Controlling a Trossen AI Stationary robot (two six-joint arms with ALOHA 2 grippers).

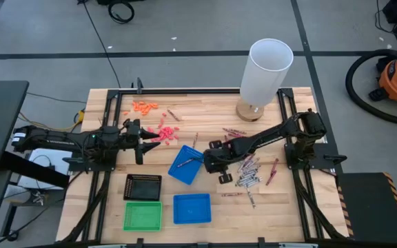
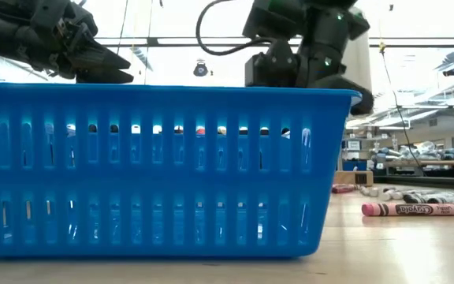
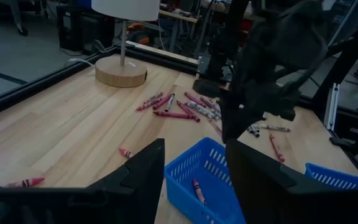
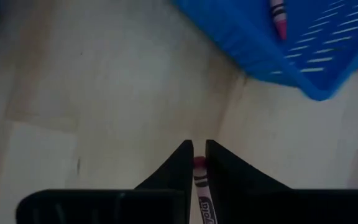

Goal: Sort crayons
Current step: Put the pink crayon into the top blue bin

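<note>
Your crayons (image 1: 248, 172) lie mostly in a loose heap of red and grey sticks on the wooden table (image 1: 205, 110), on the right side, just beside the right gripper (image 1: 220, 178). In the right wrist view you can see one red crayon (image 4: 199, 177) pinched between that gripper's fingers (image 4: 178, 165), which are clenched on it low over the bare wood. Another red crayon (image 4: 277, 14) already lies inside the tilted blue tray (image 1: 185, 165) just next to the gripper. A few stray crayons rest near the base of the white lamp (image 1: 267, 69) at the back.

Your left gripper (image 1: 151, 138) hangs over the left half of the table with its fingers (image 3: 143, 171) spread apart and nothing between them. Near the front edge sit a black tray (image 1: 143, 187), a green tray (image 1: 143, 215) and a second blue tray (image 1: 191, 209).
</note>
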